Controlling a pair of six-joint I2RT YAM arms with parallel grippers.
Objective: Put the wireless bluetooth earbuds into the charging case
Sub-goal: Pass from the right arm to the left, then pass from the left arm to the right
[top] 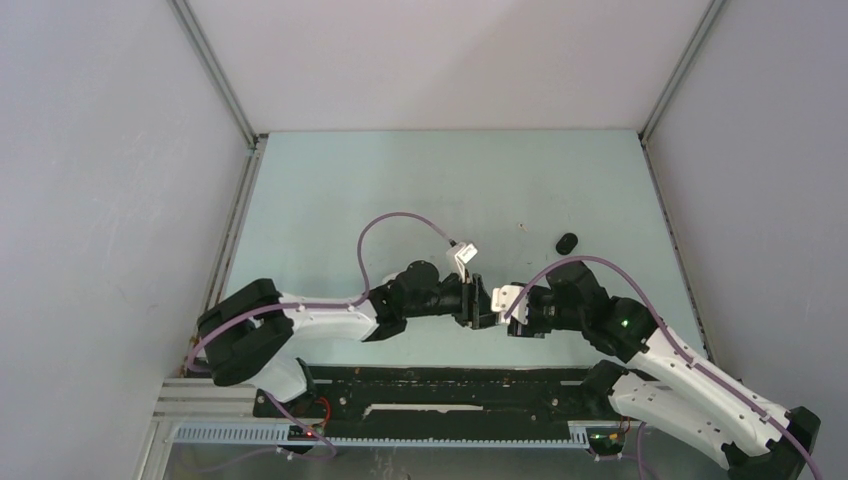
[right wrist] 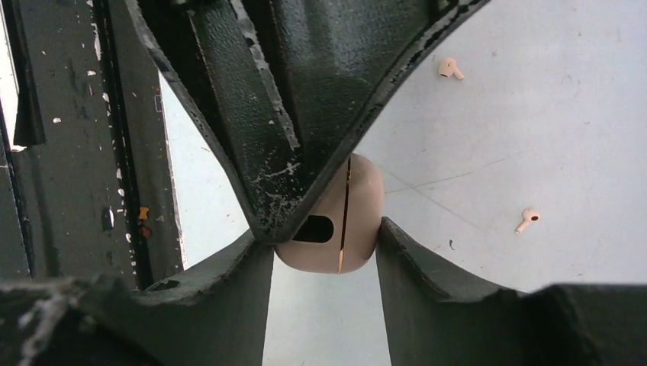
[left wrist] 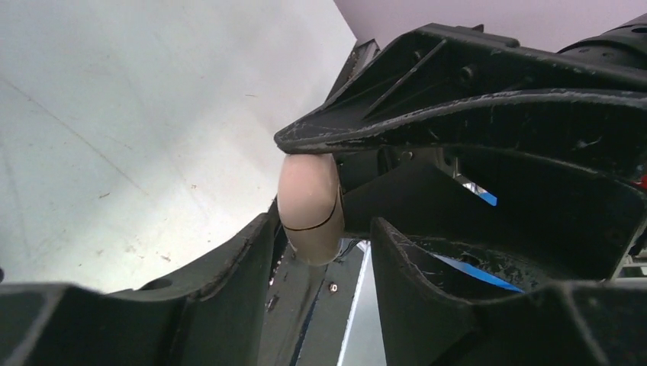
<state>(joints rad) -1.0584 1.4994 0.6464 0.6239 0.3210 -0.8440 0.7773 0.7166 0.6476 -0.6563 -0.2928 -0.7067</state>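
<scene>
A beige charging case [right wrist: 336, 217], closed with a seam line showing, sits between my right gripper's [right wrist: 324, 244] fingers, which are shut on its sides. My left gripper [left wrist: 324, 229] faces it from the other side. Its jaws stand apart around the same case [left wrist: 309, 202], which rests against its left finger [left wrist: 244, 259]. The two grippers meet at the table's near middle, left [top: 476, 298] and right [top: 500, 305], and hide the case from above. Two beige earbuds with short stems lie loose on the table, one [right wrist: 450, 69] farther off and one [right wrist: 526, 219] closer.
A small black rounded object [top: 567, 243] lies on the pale table [top: 400, 190] behind the right arm. White walls enclose the table on three sides. A black rail [top: 440, 385] runs along the near edge by the arm bases.
</scene>
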